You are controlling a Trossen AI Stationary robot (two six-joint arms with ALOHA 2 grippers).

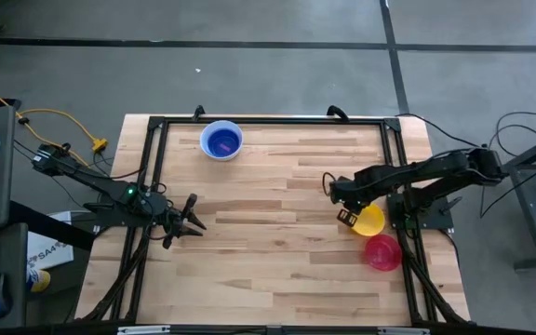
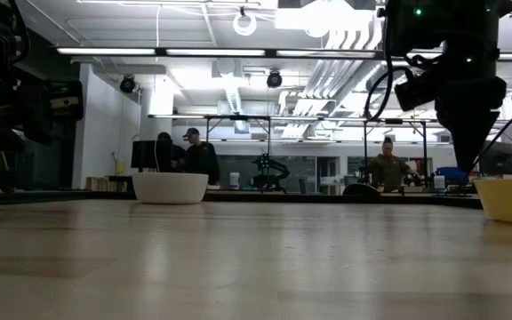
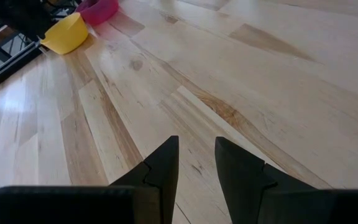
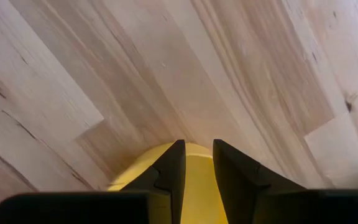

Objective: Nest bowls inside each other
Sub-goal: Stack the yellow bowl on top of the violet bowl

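Observation:
Near the table's right edge a yellow bowl [image 1: 371, 221] rests on its base, with a red-pink bowl [image 1: 382, 252] just nearer beside it. My right gripper [image 4: 196, 155] points down over the yellow bowl's [image 4: 197, 186] left rim, fingers a little apart; the low view shows it [image 2: 463, 142] above the bowl [image 2: 509, 200], clear of it. At the far left a white bowl [image 1: 221, 140] stands with a blue bowl inside. My left gripper [image 1: 192, 220] waits open at the table's left, low over bare wood.
A black frame [image 1: 152, 167] runs along the table's left, far and right sides. Bare wood lies between the white bowl and the two bowls at the right. People stand in the room behind the table [image 2: 198, 156].

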